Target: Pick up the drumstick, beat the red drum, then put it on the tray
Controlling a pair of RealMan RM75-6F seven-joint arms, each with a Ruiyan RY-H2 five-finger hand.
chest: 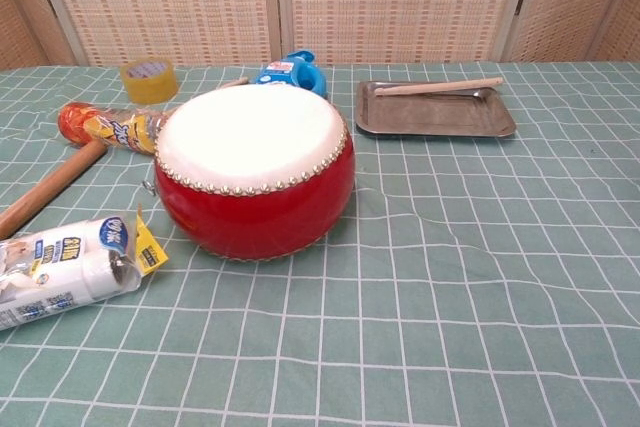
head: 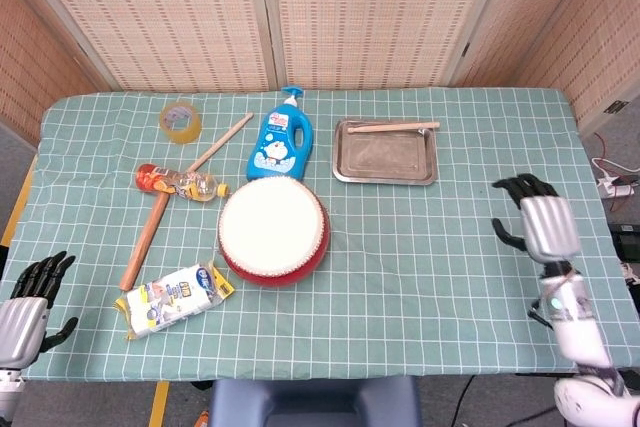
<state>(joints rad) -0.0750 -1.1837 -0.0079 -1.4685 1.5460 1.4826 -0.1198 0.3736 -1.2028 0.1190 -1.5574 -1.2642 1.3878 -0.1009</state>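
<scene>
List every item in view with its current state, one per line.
drumstick: lying along the tray's far rim, released
tray: flat on the table, holds only the drumstick
red drum: upright, skin up, untouched
blue bottle: lying on its back
tape roll: lying flat
left hand: open, holds nothing
right hand: open, holds nothing

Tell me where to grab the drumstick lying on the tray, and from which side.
Grip the drumstick near its right end, which juts past the rim of the tray; the rest hugs the far rim. Come from above with the right hand, the nearer hand, fingers straddling the thin shaft.
</scene>
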